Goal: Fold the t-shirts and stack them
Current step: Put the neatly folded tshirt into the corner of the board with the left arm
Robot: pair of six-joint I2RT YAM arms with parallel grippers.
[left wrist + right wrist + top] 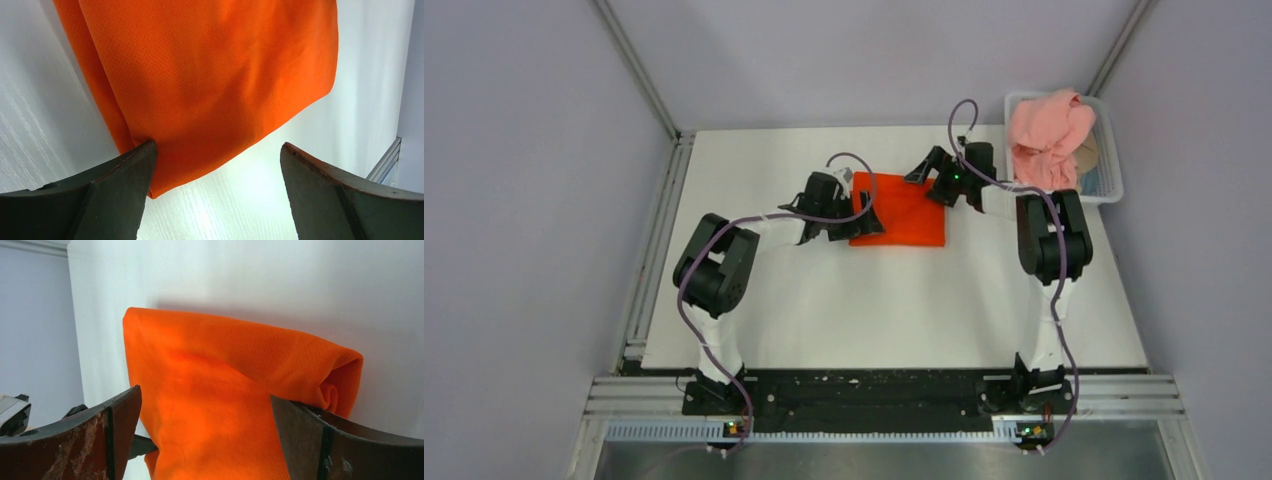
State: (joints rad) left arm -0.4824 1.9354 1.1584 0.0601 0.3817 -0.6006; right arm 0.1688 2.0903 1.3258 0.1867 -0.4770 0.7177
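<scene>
- Orange-red t-shirt (899,210): folded into a compact rectangle, lying flat on the white table (874,310), squarely between the two grippers.
- Left gripper (867,208): jaws spread wide, gripping nothing, set low at the shirt's left edge.
- Seen from the left wrist: one corner of the cloth (210,75) reaching in between the jaws, its folded edge up against the inner face of one finger; the other finger over bare table, clear of the fabric.
- Right gripper (931,185): jaws likewise wide apart, holding nothing, placed at the shirt's far right corner.
- Seen from the right wrist: orange fabric (225,405) filling the gap between the jaws and running on ahead of them, with a rolled fold just beside one finger; impossible to tell whether touching there.
- Pale pink t-shirt (1049,135): unfolded, crumpled in a heap and spilling over the rim of the white mesh basket (1114,160), off to the outer side of the right jaws, well apart from both grippers and from the folded shirt.
</scene>
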